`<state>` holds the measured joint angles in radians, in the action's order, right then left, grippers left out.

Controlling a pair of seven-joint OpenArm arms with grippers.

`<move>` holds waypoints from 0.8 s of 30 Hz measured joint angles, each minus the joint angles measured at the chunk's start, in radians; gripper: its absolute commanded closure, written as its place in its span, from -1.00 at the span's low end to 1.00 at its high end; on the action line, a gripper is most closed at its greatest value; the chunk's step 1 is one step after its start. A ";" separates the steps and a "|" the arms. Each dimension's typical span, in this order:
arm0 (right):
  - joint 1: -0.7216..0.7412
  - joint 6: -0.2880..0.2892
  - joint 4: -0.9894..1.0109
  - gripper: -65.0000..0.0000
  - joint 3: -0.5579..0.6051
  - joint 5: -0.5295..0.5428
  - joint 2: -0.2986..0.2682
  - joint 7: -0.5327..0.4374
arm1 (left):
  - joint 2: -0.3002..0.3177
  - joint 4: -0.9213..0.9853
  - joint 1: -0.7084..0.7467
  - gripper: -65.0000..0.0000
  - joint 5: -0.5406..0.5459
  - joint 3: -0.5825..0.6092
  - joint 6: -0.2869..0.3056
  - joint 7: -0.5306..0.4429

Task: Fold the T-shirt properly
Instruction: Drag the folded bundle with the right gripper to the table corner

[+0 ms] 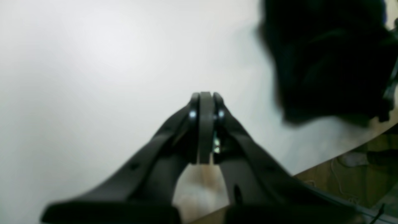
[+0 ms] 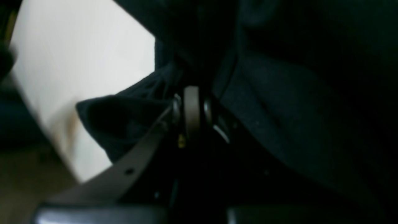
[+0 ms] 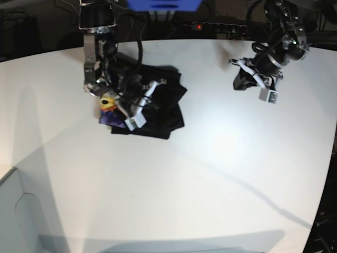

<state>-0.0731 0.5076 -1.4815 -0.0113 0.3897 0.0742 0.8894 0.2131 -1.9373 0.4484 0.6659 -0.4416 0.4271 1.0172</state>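
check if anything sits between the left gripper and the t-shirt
Nothing visible does. Only bare white table lies between the left gripper, shut and empty, and the T-shirt, which the right gripper is holding up.

The T-shirt [image 3: 155,108] is held bunched over the table [image 3: 210,174], toward its far left in the base view. The right gripper [image 2: 192,105] is carrying the shirt. The left gripper [image 1: 205,102] hangs above bare table, well apart to the right.

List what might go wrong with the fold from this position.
1. The right end effector is carrying the bunched T-shirt; moving it may shift the cloth and undo the fold.
2. The print still pokes out at one edge, so the bundle looks uneven.
3. The left end effector is away over bare table, unable to steady it.
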 measured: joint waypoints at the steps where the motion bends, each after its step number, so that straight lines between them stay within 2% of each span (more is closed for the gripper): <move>1: 0.002 0.000 0.000 1.00 -0.042 0.006 -0.002 -0.001 | 0.000 0.000 0.000 1.00 0.000 0.000 0.000 0.000; 11: 0.051 0.003 -0.002 1.00 -0.441 -0.009 -0.010 -0.001 | 0.000 0.000 -0.003 1.00 -0.003 0.000 0.000 -0.004; 16: 0.095 0.000 0.006 1.00 -0.576 -0.054 -0.018 -0.027 | 0.000 0.000 -0.003 1.00 -0.003 0.000 0.000 -0.003; 19: 0.112 -0.008 0.017 1.00 -0.608 -0.076 -0.040 -0.066 | 0.000 0.000 -0.002 1.00 -0.003 0.000 0.000 0.000; 21: 0.124 -0.043 0.019 1.00 -0.627 -0.095 -0.043 -0.106 | 0.000 0.000 -0.002 1.00 -0.003 0.000 0.000 0.000; 24: 0.137 -0.167 0.024 1.00 -0.643 -0.098 -0.044 -0.191 | 0.000 0.000 0.001 1.00 -0.003 0.000 0.000 -0.001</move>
<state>0.0643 0.3405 -1.4574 -0.6544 0.2913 0.0299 0.6983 0.2131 -1.9373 0.4492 0.6628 -0.4416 0.4267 1.0161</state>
